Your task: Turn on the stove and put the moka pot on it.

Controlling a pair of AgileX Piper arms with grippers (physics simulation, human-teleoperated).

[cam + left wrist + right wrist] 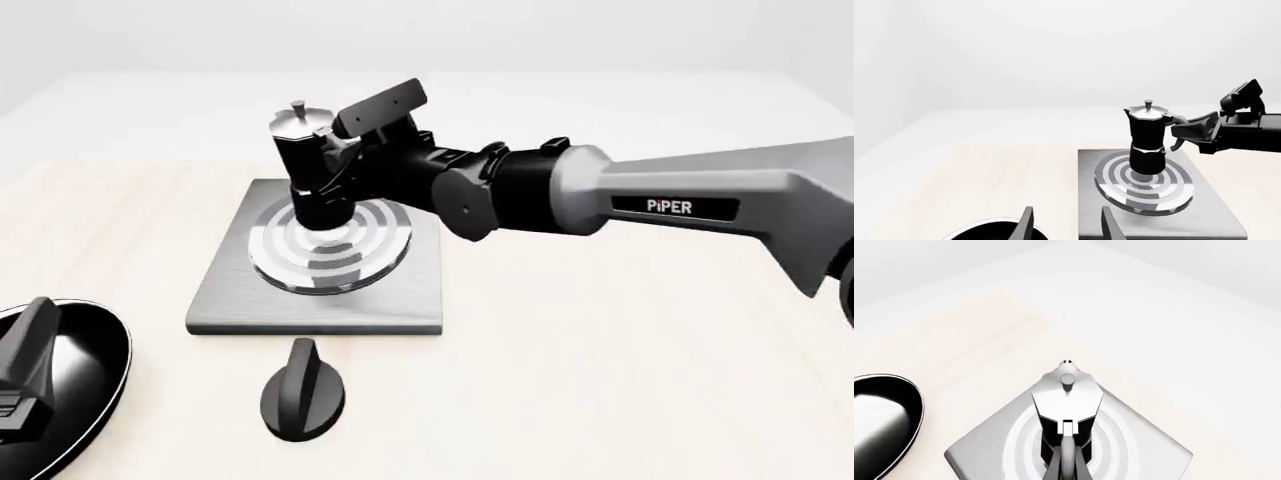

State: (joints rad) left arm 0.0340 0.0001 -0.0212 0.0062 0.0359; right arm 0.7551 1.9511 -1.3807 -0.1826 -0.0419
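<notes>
The moka pot (307,160), black with a silver lid, stands upright over the middle of the stove's ringed burner (350,252). I cannot tell whether its base touches. My right gripper (350,162) is shut on the pot's handle (1179,131) from the right. The pot also shows in the right wrist view (1066,392), with the handle between the fingers. The grey stove plate (387,305) lies flat on the table. The black oval knob (304,392) sits in front of the plate. My left gripper (1067,225) is open and empty, low at the near left, above the pan.
A round black frying pan (80,385) lies at the near left edge, under my left gripper (38,320). It also shows in the right wrist view (881,420). Light wooden tabletop (601,380) stretches to the right of the stove.
</notes>
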